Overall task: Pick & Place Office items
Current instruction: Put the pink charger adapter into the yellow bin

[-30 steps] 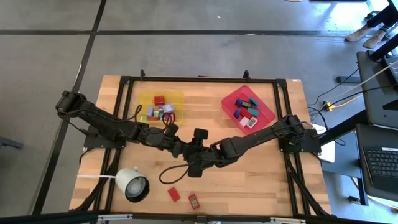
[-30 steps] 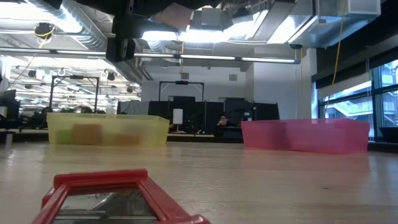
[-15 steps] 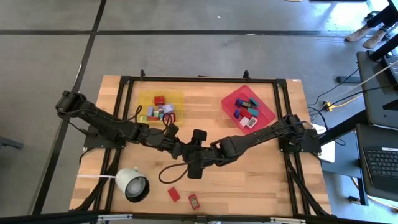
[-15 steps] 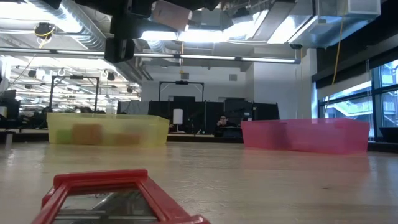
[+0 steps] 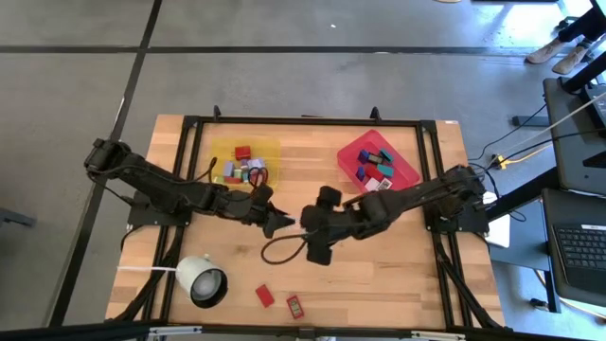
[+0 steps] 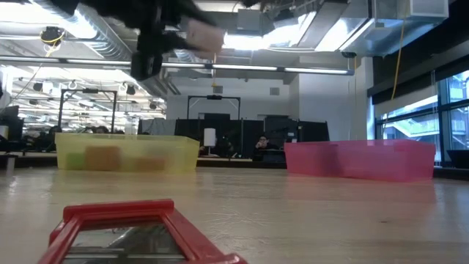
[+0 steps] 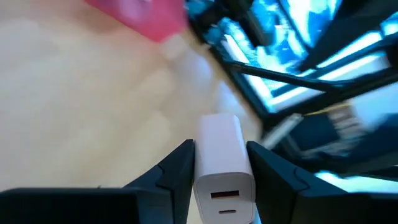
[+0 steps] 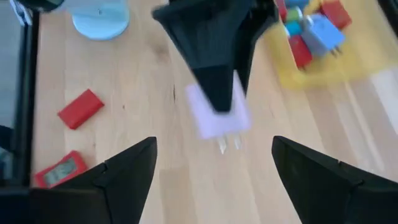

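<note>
My left pincer (image 7: 221,163) is clamped on a white charger (image 7: 222,163), mid-table above the wood. My right pincer (image 8: 211,158) stands wide apart, facing it just to the right, holding nothing.

The pale, planked wooden desk (image 5: 312,161) has a smooth, slightly shiny finish. The translucent yellow plastic tray (image 6: 126,152) and translucent pink plastic tray (image 6: 359,160) look glossy. The smooth white plastic charger block (image 7: 222,163) sits between the matt black plastic fingers (image 7: 177,171) of the left claw (image 7: 222,177).
</note>
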You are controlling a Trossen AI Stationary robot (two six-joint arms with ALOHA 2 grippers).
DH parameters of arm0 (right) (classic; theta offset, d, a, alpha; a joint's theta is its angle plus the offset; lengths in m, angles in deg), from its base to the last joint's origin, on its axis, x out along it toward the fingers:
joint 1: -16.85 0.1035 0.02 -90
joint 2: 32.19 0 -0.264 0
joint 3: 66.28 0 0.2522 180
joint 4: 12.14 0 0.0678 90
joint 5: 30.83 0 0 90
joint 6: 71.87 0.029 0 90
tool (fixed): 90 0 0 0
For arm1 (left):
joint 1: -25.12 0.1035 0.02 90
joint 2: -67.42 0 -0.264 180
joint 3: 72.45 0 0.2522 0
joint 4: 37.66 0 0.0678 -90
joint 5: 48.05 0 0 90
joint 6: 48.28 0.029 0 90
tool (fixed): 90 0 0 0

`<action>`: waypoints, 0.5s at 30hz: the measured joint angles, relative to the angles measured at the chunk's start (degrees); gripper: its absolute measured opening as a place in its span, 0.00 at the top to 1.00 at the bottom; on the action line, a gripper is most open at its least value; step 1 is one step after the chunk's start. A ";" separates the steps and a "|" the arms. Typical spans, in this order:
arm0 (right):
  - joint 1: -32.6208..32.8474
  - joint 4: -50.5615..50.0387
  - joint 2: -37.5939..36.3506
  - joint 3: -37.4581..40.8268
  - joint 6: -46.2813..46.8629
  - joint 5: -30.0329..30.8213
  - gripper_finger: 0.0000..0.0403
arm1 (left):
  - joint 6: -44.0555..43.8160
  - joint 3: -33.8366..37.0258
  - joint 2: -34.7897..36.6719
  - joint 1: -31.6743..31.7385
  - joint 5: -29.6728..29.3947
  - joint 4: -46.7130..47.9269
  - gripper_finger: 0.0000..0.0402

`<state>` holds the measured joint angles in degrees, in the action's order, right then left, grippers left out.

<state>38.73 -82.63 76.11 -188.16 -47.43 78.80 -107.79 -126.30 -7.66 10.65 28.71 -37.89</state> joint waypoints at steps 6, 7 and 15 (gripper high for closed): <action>2.36 -6.40 -1.61 0.00 6.80 0.90 0.20 | 8.28 -0.04 0.60 5.68 -3.33 10.28 0.68; 2.91 -7.46 -1.60 0.00 7.14 1.42 0.20 | 9.86 -0.03 1.17 6.95 -4.39 13.26 0.68; 6.07 -10.82 -1.60 0.00 10.74 5.23 0.20 | 18.28 -0.04 8.00 16.91 -16.91 31.74 0.68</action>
<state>44.81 -93.44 74.51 -188.16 -36.69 84.04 -89.51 -126.35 0.33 27.56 11.80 -6.15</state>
